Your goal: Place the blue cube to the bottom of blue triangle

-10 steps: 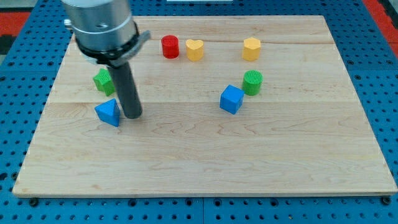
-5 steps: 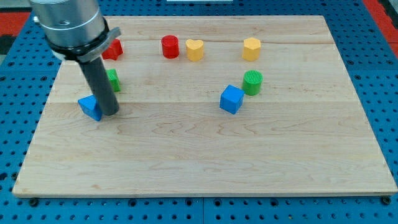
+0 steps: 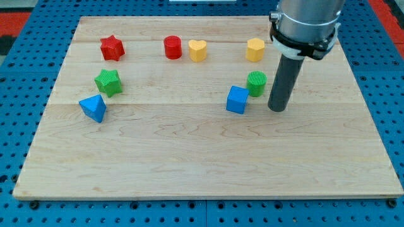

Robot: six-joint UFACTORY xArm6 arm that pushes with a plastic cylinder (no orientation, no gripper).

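Note:
The blue cube [image 3: 237, 99] sits right of the board's middle, touching or nearly touching the green cylinder [image 3: 257, 83] at its upper right. The blue triangle [image 3: 93, 108] lies near the board's left edge, just below the green star [image 3: 108, 82]. My tip [image 3: 276, 109] rests on the board to the right of the blue cube, a short gap away, and below-right of the green cylinder. The rod rises to the grey arm housing [image 3: 306, 22] at the view's top right.
A red star [image 3: 112, 48], a red cylinder [image 3: 172, 47], a yellow heart [image 3: 197, 50] and a yellow hexagon [image 3: 255, 49] stand in a row near the board's top edge. The wooden board [image 3: 202, 170] lies on a blue pegboard.
My tip has left the blue triangle at the left and moved across to the right of the blue cube. The blue triangle slid left earlier. The blue cube has shifted slightly.

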